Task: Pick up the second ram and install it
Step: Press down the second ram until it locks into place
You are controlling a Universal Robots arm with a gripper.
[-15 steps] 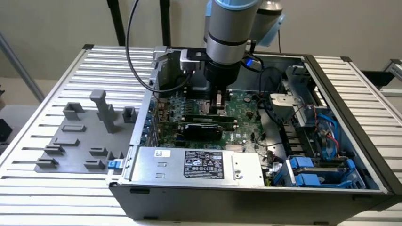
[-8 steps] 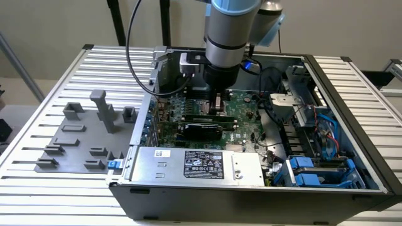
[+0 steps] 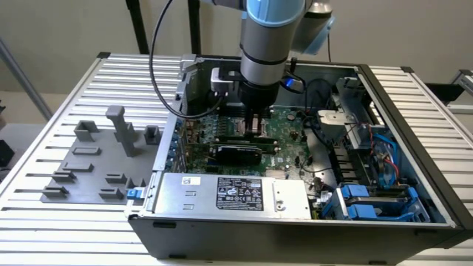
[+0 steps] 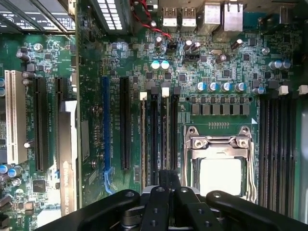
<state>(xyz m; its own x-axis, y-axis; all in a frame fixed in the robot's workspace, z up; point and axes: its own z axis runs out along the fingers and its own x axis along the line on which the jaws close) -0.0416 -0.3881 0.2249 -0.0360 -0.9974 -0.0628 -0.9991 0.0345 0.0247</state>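
On a slatted table [image 3: 52, 221] before a plain wall [image 3: 377, 33], my pincer [image 4: 169, 175] sits together near the ram [image 4: 165, 130], lying lengthwise parallel to the black slots [image 4: 276, 154].

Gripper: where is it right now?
In the exterior view, the gripper is down inside the open computer case, over the green circuit board; in the wrist view, its tip is beside the silver square processor.

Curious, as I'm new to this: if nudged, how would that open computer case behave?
The open computer case would probably stay stiff, its walls looking metallic. Lying broad and flat, it seems unlikely to tip. Packed inside, it's likely heavy.
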